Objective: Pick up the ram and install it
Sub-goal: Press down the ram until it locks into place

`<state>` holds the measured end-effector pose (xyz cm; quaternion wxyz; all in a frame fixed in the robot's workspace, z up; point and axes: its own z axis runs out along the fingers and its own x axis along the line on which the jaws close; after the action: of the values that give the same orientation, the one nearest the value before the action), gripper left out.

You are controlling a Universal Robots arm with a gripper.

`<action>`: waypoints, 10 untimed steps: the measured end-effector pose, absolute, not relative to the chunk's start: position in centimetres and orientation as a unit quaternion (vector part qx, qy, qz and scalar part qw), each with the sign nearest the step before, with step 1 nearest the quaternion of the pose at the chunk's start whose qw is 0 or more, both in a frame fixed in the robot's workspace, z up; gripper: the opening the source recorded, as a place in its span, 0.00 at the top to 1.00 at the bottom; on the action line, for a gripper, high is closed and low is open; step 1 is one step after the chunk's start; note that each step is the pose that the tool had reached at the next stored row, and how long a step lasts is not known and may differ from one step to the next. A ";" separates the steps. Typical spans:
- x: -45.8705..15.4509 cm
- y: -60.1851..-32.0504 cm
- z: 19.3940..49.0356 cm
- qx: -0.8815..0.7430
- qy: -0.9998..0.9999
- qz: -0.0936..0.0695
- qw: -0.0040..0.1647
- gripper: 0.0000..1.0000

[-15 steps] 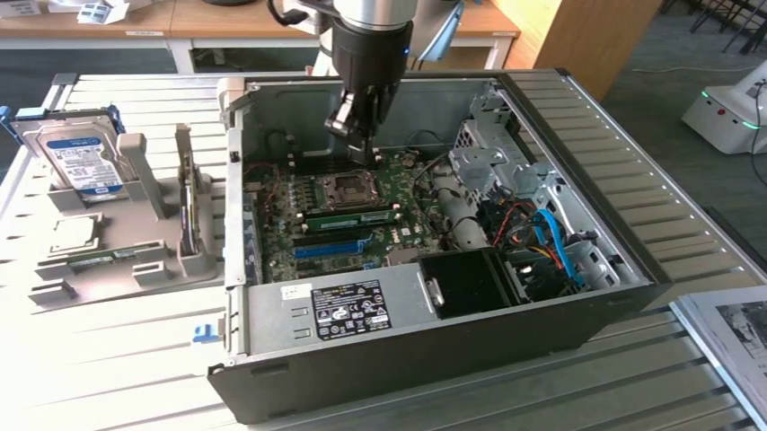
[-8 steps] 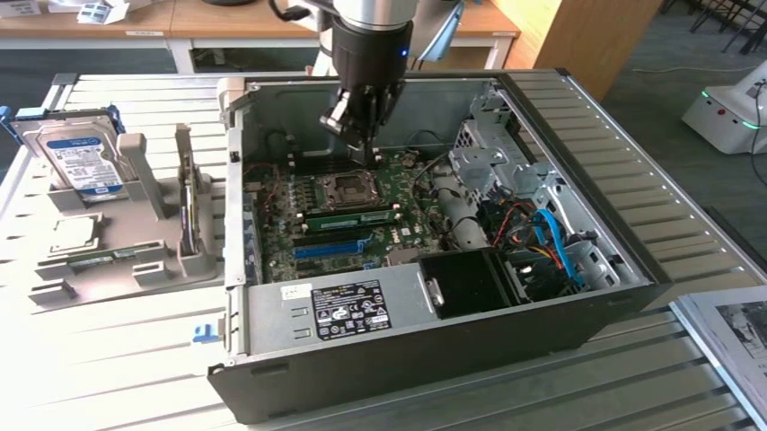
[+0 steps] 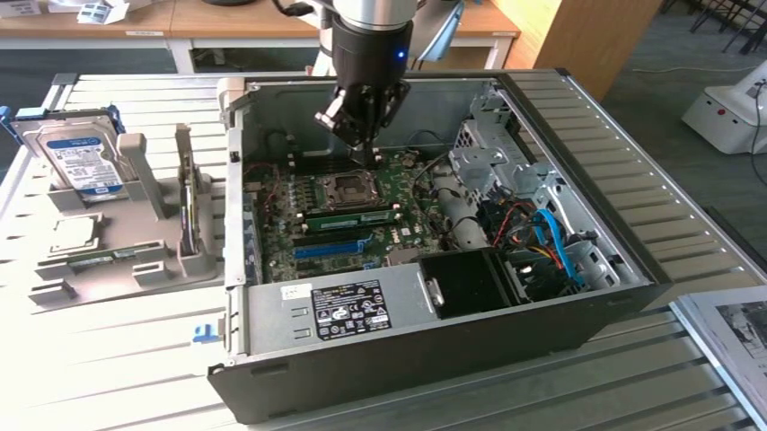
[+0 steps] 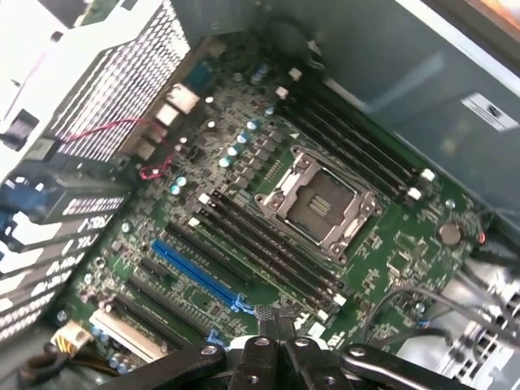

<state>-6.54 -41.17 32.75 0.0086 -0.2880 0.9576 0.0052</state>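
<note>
One black pincer [image 3: 365, 144], shut tight and holding nothing, hanging over the open computer case [image 3: 623, 269] on the slatted surface [image 3: 120, 359]. Tips close together, up above the green board [image 3: 287, 224] and apart from it. Down on that board, the ram [image 3: 350, 215]: a long thin green strip, lying along a slot just beside the square metal socket [image 3: 350, 187], between the socket and the long blue slot [image 3: 330, 247]. Off to the exterior view's left, a gray holder [image 3: 180, 260] with a hard drive [image 3: 82, 162] standing up in it. From the wrist, pincer tips [image 4: 276, 321] together, over the dark slots near the socket [image 4: 318, 203] and blue slot [image 4: 195, 272].
</note>
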 end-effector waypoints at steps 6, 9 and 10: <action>-6.5 -41.2 32.7 -0.237 0.971 0.004 0.009 0.90; -6.5 -41.2 32.7 -0.212 0.977 0.004 0.009 0.90; -6.5 -41.2 32.7 -0.203 0.979 0.004 0.009 0.90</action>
<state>-6.54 -41.17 32.75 0.0089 -0.2031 0.9791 0.0038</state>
